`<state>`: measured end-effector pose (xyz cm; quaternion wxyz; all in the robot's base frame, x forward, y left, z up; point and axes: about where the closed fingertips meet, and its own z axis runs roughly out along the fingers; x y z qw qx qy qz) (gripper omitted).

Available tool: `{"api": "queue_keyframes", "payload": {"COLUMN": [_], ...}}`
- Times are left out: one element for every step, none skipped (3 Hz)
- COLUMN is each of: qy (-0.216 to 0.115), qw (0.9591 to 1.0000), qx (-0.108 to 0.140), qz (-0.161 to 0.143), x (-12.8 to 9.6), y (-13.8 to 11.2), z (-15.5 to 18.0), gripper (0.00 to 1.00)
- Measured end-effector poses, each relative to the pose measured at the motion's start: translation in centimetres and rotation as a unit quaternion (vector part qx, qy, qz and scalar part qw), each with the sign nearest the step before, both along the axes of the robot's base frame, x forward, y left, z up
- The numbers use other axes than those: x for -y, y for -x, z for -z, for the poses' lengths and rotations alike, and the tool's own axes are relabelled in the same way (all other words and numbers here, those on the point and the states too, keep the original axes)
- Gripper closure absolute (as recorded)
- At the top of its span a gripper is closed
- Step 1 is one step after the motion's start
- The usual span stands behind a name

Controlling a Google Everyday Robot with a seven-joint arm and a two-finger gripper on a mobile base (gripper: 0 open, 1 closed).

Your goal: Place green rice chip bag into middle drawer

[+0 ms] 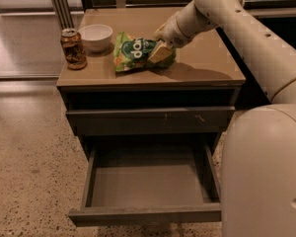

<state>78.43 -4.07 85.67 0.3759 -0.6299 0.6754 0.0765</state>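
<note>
The green rice chip bag lies flat on the cabinet top, left of centre, with its dark round logo facing up. My gripper reaches in from the upper right and is down on the bag's right end, touching it. The middle drawer is pulled out below, low at the front of the cabinet. Its smooth grey floor is bare.
A brown drink can and a white bowl stand on the cabinet top left of the bag. A closed drawer front with pale scratch marks sits above the open drawer. My pale body fills the lower right.
</note>
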Motion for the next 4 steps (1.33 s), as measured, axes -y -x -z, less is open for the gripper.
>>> {"api": "queue_keyframes", "payload": {"qy": [0.000, -0.002, -0.022, -0.044], "qw": [1.0000, 1.0000, 0.9996, 0.9980], "qx": [0.000, -0.001, -0.001, -0.003], "qz": [0.000, -0.004, -0.019, -0.045], "x": [0.0, -0.2, -0.2, -0.1], "y": [0.0, 0.2, 1.8, 5.0], "z": [0.0, 0.2, -0.5, -1.7], "gripper": [0.79, 0.99, 1.00, 1.00]}}
